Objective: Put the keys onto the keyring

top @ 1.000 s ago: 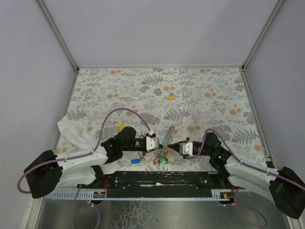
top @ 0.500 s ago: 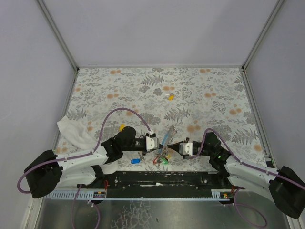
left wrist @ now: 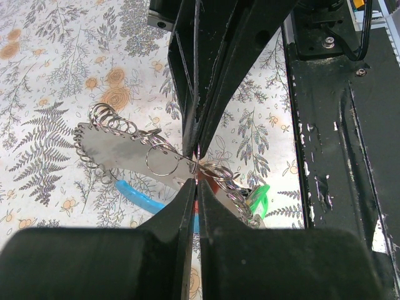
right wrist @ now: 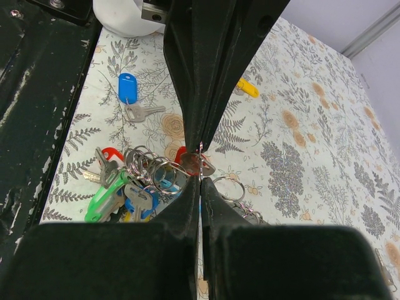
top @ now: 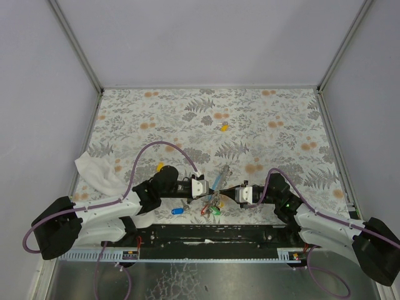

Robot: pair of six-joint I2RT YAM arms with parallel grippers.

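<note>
**A:** Where's the keyring (left wrist: 164,161)?

**B:** Low between the two tools. The left gripper (left wrist: 198,167) is pinched tight on its metal. The right gripper (right wrist: 200,164) is closed too, at the key cluster (right wrist: 134,187) (what it nips, I cannot tell).

**A:** And the next key?

**B:** The loose blue key (right wrist: 127,87) lies just left of the cluster, its long axis running roughly left to right. I'd judge the left arm is nearer.

Black-and-white arms (top: 106,212) carry looping purple cables (top: 153,144).
</note>
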